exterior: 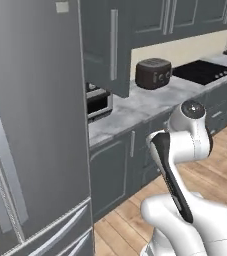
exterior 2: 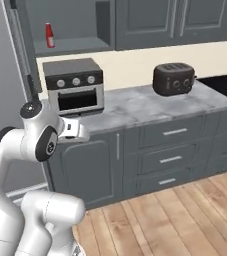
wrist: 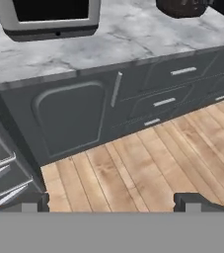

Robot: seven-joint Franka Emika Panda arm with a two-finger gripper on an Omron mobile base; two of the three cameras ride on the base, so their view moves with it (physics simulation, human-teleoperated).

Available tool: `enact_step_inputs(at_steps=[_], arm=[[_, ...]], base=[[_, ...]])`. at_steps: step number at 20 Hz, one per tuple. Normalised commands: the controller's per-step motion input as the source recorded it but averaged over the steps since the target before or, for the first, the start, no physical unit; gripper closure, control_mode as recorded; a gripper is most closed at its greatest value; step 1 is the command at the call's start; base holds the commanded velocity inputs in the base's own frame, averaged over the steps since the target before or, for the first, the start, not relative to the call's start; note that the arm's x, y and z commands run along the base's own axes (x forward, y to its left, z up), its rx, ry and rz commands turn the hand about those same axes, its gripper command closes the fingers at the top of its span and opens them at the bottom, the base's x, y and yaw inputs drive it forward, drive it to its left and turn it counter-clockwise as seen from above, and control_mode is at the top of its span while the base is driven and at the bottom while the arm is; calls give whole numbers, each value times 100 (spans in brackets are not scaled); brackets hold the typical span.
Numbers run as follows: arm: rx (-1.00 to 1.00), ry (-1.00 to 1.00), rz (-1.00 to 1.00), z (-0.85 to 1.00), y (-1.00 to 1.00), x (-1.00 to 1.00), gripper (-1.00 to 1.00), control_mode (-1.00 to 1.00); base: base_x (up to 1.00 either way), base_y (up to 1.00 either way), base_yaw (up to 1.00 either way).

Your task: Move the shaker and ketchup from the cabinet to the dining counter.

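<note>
A: Two small dark finger tips [wrist: 37, 201] stand far apart at the bottom of the hand view. The two-finger gripper [wrist: 114, 202] is spread fully wide, nothing between the jaws, nothing touched.

B: What lies under it?

A: Light wooden plank floor [wrist: 153, 158], with the dark grey lower cupboard door [wrist: 69, 116] and the drawer fronts [wrist: 177, 74] of the short grey-white marble counter [wrist: 133, 37] ahead.

B: Task things?

A: The small red ketchup bottle with red top [exterior 2: 49, 35] stands upright on the inner shelf of the dark grey-blue upper wall cabinet [exterior 2: 72, 46], door open; in the left base view that panelled door with its long bar handle [exterior: 114, 45] hangs over the counter. The bottle sits towards the shelf's left end, well above the gripper.

B: Shaker?

A: A dark shape at the right of the shelf may be it; too indistinct to tell.

B: On the counter?

A: Silver-and-black toaster oven [exterior 2: 75, 86] directly under the cabinet; dark brown rounded toaster [exterior 2: 173, 78] well to its right.
</note>
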Motion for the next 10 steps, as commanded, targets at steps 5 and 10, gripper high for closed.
enact_step_inputs(at_steps=[5,10], arm=[[0,0,0,0,0,0,-100,100],[0,0,0,0,0,0,-100,100]], base=[[35,-29,53],[17,-54,30]])
